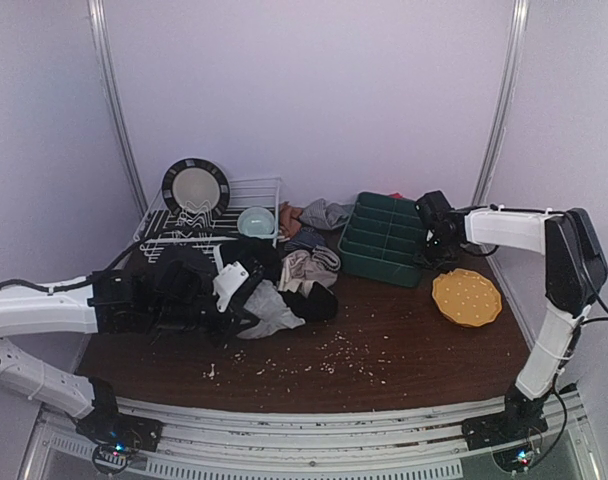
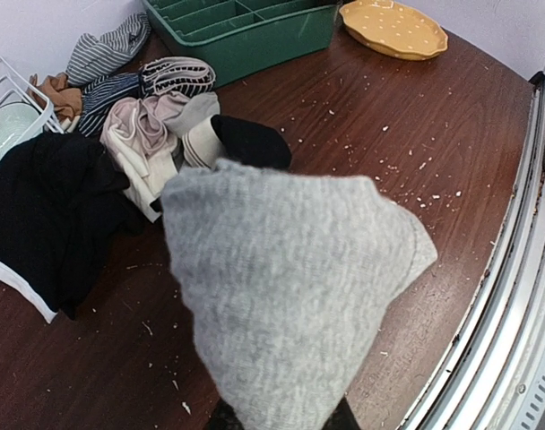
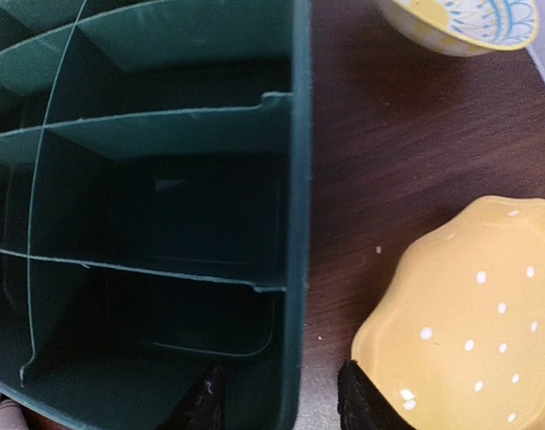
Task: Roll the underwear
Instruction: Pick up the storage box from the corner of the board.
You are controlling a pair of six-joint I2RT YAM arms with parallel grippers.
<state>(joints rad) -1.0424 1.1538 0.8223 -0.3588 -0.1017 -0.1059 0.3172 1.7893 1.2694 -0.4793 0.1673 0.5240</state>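
Note:
My left gripper is shut on a light grey underwear, which drapes over the fingers and hides them in the left wrist view; in the top view it hangs just over the table. Behind it lies a pile: a black piece, a beige-pink one, a navy striped one and a grey striped one. My right gripper is open and empty, its fingers straddling the right wall of the green divided tray, far from the clothes.
A large black cloth lies by the white dish rack, which holds a plate and a teal bowl. A yellow dotted plate sits right of the green tray. Crumbs are scattered across the wooden table.

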